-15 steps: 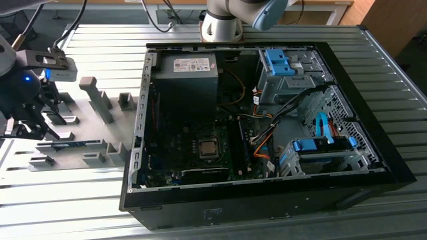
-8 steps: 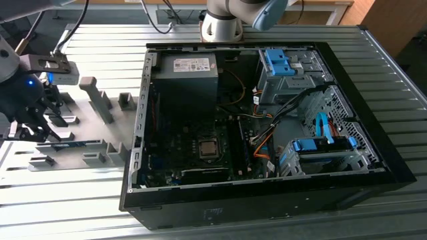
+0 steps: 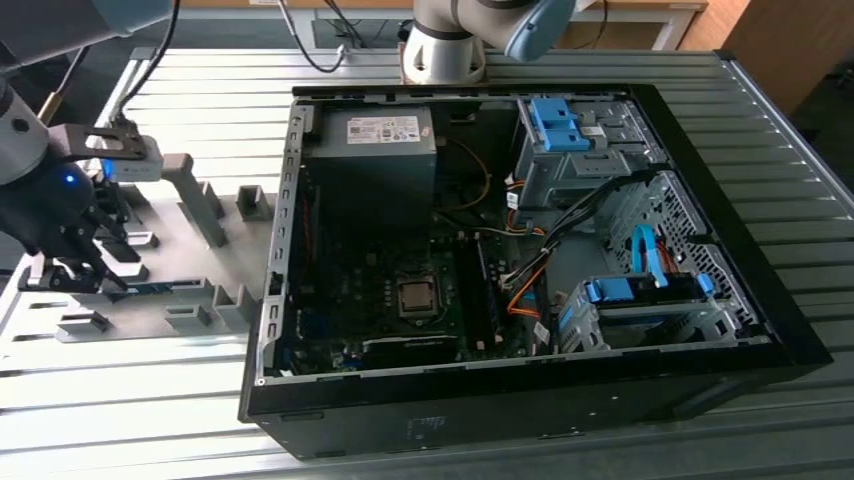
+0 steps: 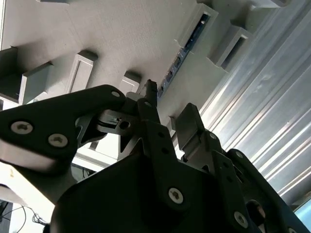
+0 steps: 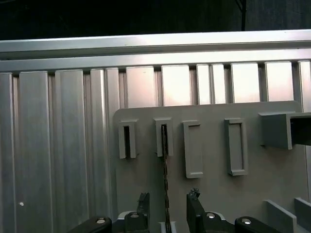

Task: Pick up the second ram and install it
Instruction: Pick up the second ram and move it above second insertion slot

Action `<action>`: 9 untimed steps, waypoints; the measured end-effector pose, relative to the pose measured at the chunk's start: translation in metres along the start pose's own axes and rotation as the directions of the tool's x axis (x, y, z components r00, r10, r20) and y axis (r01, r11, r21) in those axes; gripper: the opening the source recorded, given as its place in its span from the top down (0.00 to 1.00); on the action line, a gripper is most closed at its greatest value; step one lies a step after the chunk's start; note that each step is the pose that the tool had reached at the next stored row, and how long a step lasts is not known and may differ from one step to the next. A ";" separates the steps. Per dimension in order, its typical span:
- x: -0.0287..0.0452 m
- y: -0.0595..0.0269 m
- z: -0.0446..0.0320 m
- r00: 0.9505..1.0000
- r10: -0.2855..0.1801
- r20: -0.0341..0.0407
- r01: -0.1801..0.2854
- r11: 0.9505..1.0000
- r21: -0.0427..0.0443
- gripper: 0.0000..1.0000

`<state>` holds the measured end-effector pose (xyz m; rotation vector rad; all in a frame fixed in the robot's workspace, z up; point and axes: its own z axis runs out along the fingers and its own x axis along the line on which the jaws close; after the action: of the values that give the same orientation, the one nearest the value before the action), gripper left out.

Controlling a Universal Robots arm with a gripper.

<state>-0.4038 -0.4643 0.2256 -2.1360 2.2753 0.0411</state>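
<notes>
Tool (image 5: 168, 200) spread, one finger each side of ram stick (image 5: 165, 170); gap shows on both sides, no contact evident. Stick stands on edge on grey holder plate (image 5: 218, 204), far end seated in slotted block (image 5: 164, 127). Long axis runs straight out from tool, in line with finger gap, so fingers face stick's flat sides. In exterior view, tool and stick sit at that view's left, well apart from open computer case (image 3: 534, 250) on ribbed tabletop (image 3: 174, 400).

Second ram (image 5: 165, 184) standing in holder plate (image 5: 233, 194), case (image 3: 534, 400) on exterior view's right
</notes>
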 end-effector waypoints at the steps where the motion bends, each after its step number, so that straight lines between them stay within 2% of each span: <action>1: 0.0000 0.0001 0.0018 1.000 0.000 0.000 0.000 1.000 0.000 0.57; 9: 0.0026 0.0005 0.0162 1.000 0.000 0.000 0.000 1.000 0.000 0.57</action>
<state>-0.4045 -0.4663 0.2093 -2.1359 2.2755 0.0411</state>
